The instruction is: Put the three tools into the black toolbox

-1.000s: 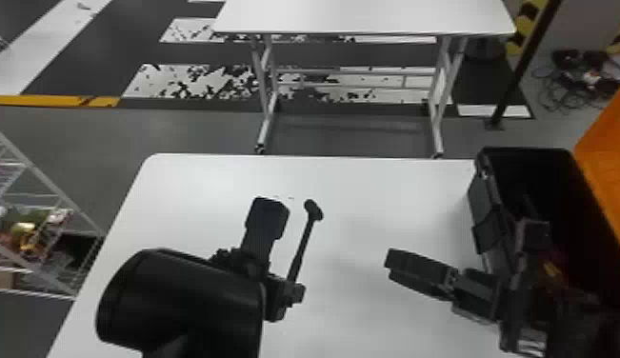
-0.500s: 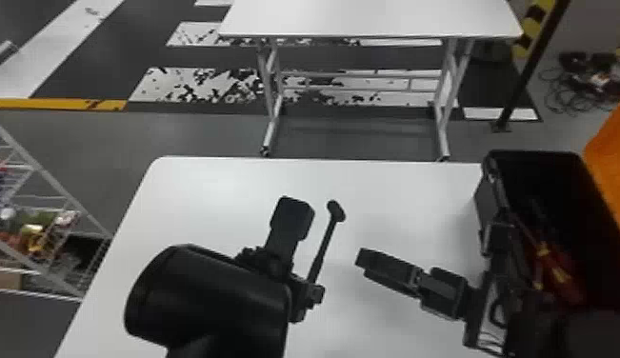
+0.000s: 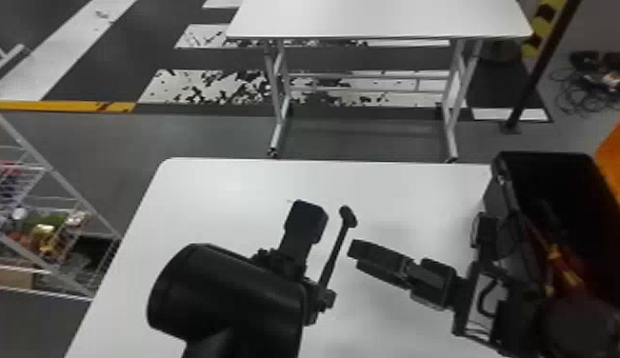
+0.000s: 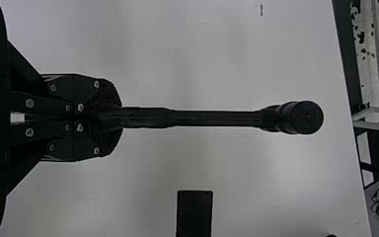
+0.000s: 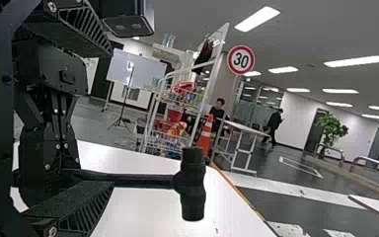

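My left gripper [image 3: 317, 304] is over the white table [image 3: 218, 190], shut on the handle end of a black hammer [image 3: 347, 217]. In the left wrist view my left gripper [image 4: 121, 118] has its fingers together on the handle, and the hammer [image 4: 217, 118] points straight out. Just right of the hammer is my right gripper [image 3: 358, 250], not closed on anything. From the right wrist, my right gripper [image 5: 107, 117] stands open, with the hammer [image 5: 192, 183] beyond its fingers. The black toolbox [image 3: 506, 209] lies open at the right, holding red-and-yellow-handled tools [image 3: 568, 272].
The toolbox's orange lid [image 3: 618, 157] is raised at the right edge, and my right forearm crosses the box's near side. A second white table [image 3: 380, 19] stands behind. A wire rack [image 3: 46, 219] is at the left.
My left gripper has carried the hammer to the right, while my right gripper has moved left, away from the toolbox, narrowing the gap between them. The head view has shifted slightly.
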Motion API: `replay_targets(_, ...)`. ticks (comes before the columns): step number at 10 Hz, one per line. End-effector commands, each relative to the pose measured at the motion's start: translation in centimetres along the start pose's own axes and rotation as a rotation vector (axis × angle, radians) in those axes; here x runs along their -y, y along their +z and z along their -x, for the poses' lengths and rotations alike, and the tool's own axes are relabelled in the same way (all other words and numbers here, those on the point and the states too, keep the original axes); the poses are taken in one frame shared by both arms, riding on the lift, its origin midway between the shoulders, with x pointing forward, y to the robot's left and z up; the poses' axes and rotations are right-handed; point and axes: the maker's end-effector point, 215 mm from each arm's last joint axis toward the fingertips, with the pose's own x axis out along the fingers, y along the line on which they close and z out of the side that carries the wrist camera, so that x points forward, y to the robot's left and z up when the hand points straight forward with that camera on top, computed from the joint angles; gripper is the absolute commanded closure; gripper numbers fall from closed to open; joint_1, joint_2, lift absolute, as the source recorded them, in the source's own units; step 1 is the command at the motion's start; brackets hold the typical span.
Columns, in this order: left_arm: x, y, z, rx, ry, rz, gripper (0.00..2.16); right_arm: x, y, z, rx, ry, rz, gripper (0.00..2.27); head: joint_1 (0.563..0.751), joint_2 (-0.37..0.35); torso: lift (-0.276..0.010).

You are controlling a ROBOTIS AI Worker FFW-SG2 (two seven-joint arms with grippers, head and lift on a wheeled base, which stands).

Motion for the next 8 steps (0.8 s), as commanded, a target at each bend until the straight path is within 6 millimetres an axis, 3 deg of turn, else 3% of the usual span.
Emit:
replay_targets(1,0.4,0.3,-0.3,-0.006,-0.008,-0.009,2.14,0.1,-0.4,-1.2,-0.023,-0.001,0.007,0.08,0.695,0.136,-0.051)
replay_targets(8,1.4,1.2,-1.9,-0.037,-0.037,-0.045,2.14,1.4,0.5,-2.8,-0.048,-0.028,0.03,0.08,0.695,0.137,-0.051)
